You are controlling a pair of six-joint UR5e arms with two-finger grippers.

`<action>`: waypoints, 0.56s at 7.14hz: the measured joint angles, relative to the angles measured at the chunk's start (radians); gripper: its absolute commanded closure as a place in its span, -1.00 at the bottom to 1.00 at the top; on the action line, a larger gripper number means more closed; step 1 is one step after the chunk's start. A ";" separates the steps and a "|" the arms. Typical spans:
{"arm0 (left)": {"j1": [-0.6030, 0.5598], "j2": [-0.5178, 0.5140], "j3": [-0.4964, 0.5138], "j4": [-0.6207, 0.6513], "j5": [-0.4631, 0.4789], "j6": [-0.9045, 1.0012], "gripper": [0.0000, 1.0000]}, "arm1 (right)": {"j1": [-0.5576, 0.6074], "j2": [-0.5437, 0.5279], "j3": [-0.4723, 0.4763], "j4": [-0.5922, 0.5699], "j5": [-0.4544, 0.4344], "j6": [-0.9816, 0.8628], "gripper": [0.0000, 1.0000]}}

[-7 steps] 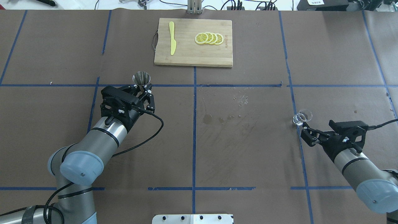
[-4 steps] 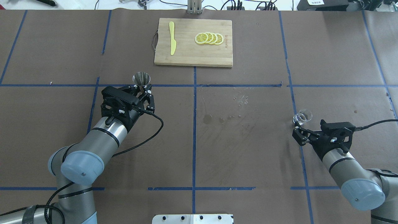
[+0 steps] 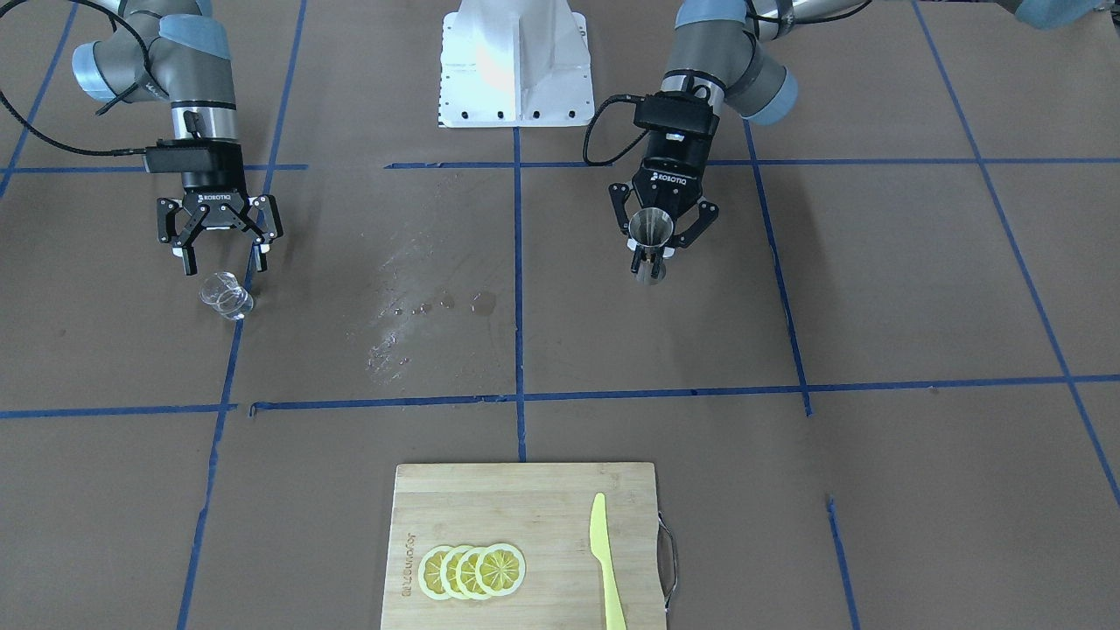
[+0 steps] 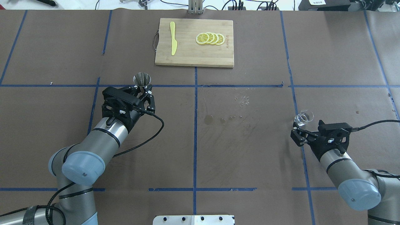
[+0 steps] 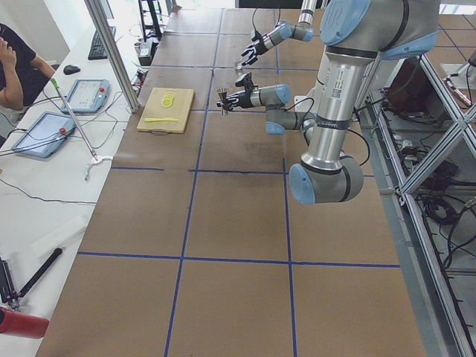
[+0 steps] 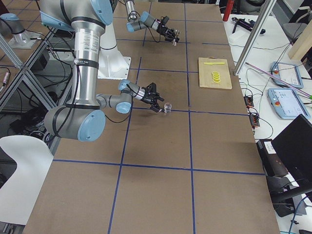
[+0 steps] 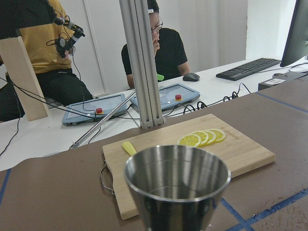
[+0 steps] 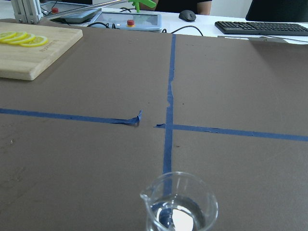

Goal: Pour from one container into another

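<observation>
Just ahead of the right tool (image 3: 223, 262), its fingers spread, stands a small glass (image 3: 226, 295), in line with the gap; the left tool (image 3: 652, 254), well apart, pinches a steel cup (image 3: 651, 229).

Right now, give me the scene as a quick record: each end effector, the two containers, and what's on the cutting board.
Left end effector: shut on metal jigger
Right end effector: open, just short of glass beaker
Beaker pose: upright on table, ungripped
Cutting board: lemon slices, yellow knife
Mid-table: wet spots
</observation>
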 measured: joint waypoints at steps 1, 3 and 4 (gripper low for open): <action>0.000 0.001 0.005 0.000 0.000 0.000 1.00 | 0.000 0.011 -0.018 0.003 0.000 -0.004 -1.00; -0.001 0.001 0.014 -0.001 0.000 0.000 1.00 | 0.004 0.021 -0.032 0.006 -0.002 -0.014 -1.00; -0.002 0.001 0.018 -0.001 0.000 -0.001 1.00 | 0.012 0.023 -0.035 0.006 -0.003 -0.016 -1.00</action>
